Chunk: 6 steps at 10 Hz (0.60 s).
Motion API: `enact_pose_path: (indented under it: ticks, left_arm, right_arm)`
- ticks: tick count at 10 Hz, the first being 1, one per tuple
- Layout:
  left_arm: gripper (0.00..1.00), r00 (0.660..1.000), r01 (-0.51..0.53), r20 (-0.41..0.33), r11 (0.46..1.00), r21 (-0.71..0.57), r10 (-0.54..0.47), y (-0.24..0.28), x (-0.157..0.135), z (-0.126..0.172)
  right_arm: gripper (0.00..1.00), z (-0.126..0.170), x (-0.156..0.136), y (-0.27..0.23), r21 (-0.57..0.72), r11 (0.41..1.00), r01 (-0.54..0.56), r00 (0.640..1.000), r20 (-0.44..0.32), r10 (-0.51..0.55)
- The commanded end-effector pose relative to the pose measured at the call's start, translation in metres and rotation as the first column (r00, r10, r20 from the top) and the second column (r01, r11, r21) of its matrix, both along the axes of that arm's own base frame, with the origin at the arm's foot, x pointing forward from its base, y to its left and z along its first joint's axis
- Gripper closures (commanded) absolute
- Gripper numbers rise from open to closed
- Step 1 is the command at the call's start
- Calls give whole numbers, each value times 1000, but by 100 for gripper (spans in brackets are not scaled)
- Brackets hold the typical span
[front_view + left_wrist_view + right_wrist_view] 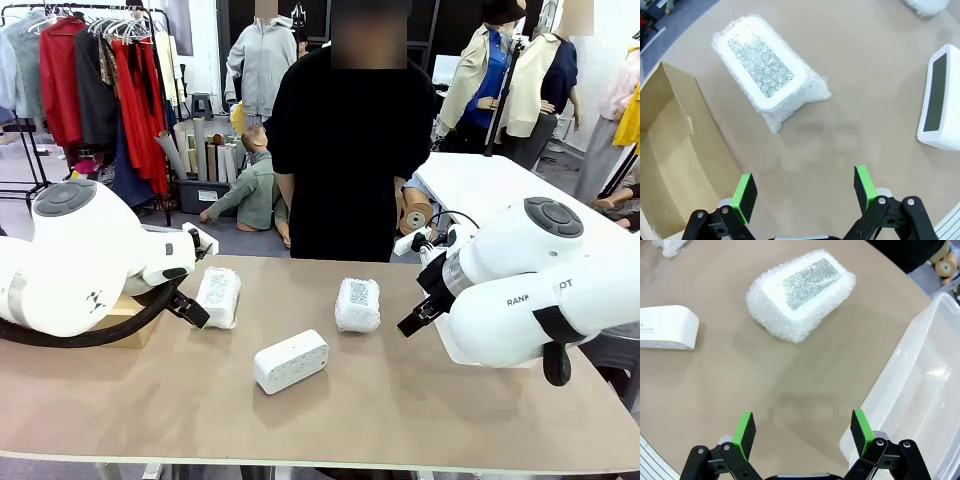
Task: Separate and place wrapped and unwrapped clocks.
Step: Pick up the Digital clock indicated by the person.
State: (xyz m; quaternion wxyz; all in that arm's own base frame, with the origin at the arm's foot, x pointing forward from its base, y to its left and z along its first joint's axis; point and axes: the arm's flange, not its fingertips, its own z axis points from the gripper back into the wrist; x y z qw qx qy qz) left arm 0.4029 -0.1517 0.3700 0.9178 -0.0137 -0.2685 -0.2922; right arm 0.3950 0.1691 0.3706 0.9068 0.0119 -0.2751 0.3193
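Cardboard comes first: the box (670, 165) sits well left of the bare clock (290, 360), its top open. Between the box and that clock the left gripper (805, 189) hangs above the table (420, 410), its jaws spread wide with nothing between the green pads (746, 192). Just ahead of it lies the left wrapped clock (218, 297), left of the bare clock and farther toward the person (350, 150), cloudy in its bubble wrap with the display facing up.

The bare clock rests mid-table on its long side, smooth and white, nearer the robot's edge than either wrapped one and touching neither. Its dark face shows in the left wrist view.

Right of it and a little farther back lies the right wrapped clock (357, 305), display up as well. Farther right again the right gripper (803, 430) hovers over the table, released, its jaws wide and gripping nothing. The tub (920, 390), clear plastic, stands beyond that gripper, farthest right of the bare clock.
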Motion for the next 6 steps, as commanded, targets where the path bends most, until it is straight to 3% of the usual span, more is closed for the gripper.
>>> enact_pose_path:
  ticks: [1,6]
  left_arm:
    - [0,1000,0,0,1000,0,0,0,0,0]
    - [0,1000,0,0,1000,0,0,0,0,0]
  right_arm:
    - [0,0,0,0,1,1000,1,1000,0,-1]
    - [0,0,0,0,1,1000,1,1000,0,-1]
